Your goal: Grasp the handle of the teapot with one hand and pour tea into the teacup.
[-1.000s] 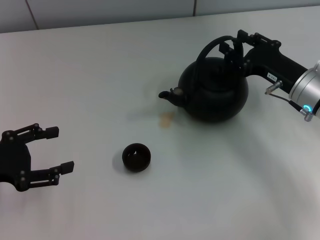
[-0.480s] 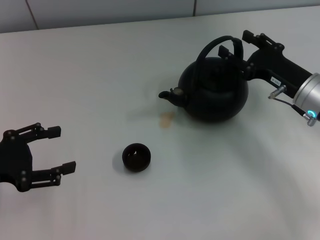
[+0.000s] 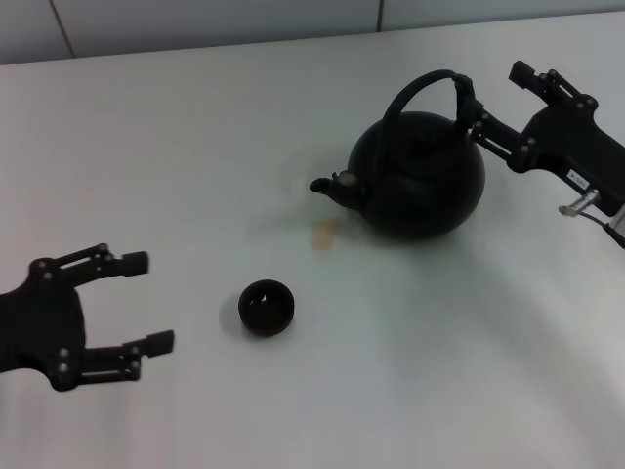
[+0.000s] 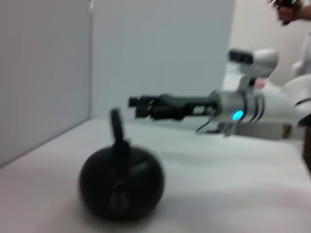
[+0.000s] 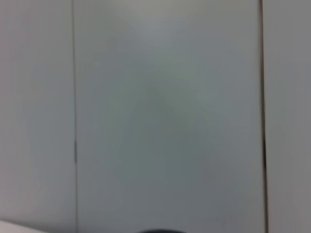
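right tool: spread wide, empty, beside handle | left tool: spread, empty, near table edge

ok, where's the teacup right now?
Head view: the teacup sits on the table near the front, left of centre, between the open left end effector and the teapot, below its spout.

A white table fills most of the head view. A small yellowish stain marks its surface. Behind the table stands a grey panelled wall.
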Tool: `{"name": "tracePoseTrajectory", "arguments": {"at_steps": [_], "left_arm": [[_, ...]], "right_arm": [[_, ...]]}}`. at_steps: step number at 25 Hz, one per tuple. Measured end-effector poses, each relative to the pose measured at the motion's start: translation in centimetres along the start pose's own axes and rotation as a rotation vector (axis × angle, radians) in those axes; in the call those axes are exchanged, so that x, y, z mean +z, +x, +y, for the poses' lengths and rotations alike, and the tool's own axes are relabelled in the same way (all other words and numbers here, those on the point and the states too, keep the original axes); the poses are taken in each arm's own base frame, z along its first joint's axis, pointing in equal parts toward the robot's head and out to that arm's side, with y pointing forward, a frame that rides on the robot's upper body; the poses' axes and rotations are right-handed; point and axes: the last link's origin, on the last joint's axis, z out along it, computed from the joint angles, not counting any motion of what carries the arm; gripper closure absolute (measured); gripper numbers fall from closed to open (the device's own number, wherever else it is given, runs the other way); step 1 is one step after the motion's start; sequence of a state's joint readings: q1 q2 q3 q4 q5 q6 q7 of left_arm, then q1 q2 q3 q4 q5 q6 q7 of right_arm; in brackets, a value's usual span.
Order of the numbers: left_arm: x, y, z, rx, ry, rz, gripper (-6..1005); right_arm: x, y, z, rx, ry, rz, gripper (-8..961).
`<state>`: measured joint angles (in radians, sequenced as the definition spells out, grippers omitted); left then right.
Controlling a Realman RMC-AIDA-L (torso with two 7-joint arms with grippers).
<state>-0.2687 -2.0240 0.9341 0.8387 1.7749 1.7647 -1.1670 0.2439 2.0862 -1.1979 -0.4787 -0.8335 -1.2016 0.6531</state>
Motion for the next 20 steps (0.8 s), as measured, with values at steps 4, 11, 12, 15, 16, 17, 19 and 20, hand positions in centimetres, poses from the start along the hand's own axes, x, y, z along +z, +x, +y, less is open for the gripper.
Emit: {"name": "tracePoseTrajectory", "arguments": {"at_steps": [4, 11, 12, 15, 16, 17, 19, 20], "left_arm": [[0.8, 0.6, 0.8, 0.041, -0.049, 0.048, 136], [0.9, 0.9, 1.9, 0.042, -0.110, 0.083, 136], [0.9, 0.9, 1.9, 0.042, -0.110, 0.083, 136], [0.9, 0.8, 2.4, 0.031, -0.130, 0.099, 136], [1.0, 0.9, 2.5, 0.030, -0.138, 0.103, 136], [1.2, 0.9, 2.6, 0.028, -0.145, 0.107, 136], [1.4, 1.0, 2.5, 0.026, -0.152, 0.110, 136], [1.5, 1.0, 2.4, 0.026, -0.155, 0.111, 136]], "right_arm": [[-1.5, -0.5, 1.5, 0.007, -0.083, -0.084, 179], [-2.7, -1.2, 4.2, -0.037, -0.310, -0.128, 180], [-2.9, -1.2, 4.6, -0.041, -0.342, -0.127, 181], [-3.2, -0.8, 5.5, -0.065, -0.407, -0.111, 181], [-3.2, -0.7, 5.7, -0.068, -0.415, -0.106, 181], [-3.2, -0.6, 6.0, -0.066, -0.423, -0.102, 182], [-3.4, -0.3, 6.3, -0.070, -0.435, -0.092, 182], [-3.4, -0.3, 6.3, -0.070, -0.435, -0.092, 182]]}}
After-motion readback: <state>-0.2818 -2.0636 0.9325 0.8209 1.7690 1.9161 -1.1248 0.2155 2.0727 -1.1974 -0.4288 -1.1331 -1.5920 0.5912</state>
